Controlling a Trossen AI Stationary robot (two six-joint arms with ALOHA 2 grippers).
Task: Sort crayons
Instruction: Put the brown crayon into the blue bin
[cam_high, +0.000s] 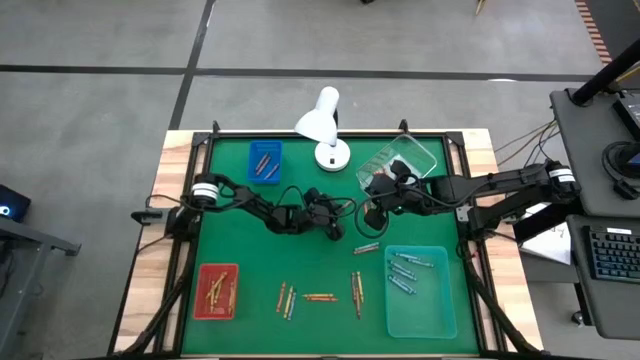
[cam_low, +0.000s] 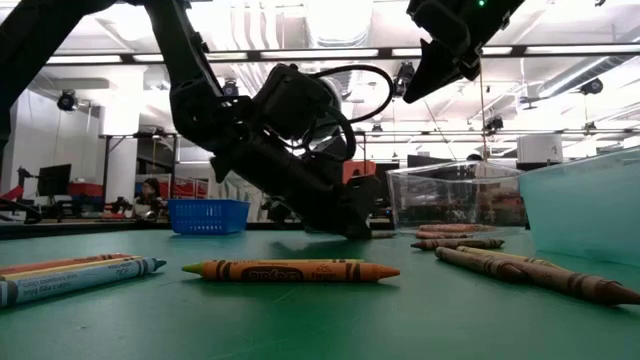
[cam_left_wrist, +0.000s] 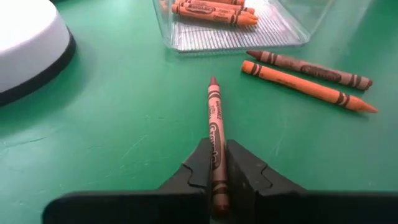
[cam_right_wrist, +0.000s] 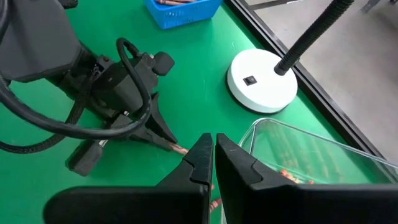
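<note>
The green table (cam_high: 330, 270) carries a white lamp (cam_high: 332, 155) at its far edge, with a blue tray (cam_high: 264, 162) to the lamp's left and a clear tray (cam_high: 398, 162) just to its right. Well in front of the lamp, at the near edge, sit a red tray (cam_high: 217, 291) to the left and a light blue tray (cam_high: 420, 291) to the right, loose crayons (cam_high: 320, 297) lying between them
</note>
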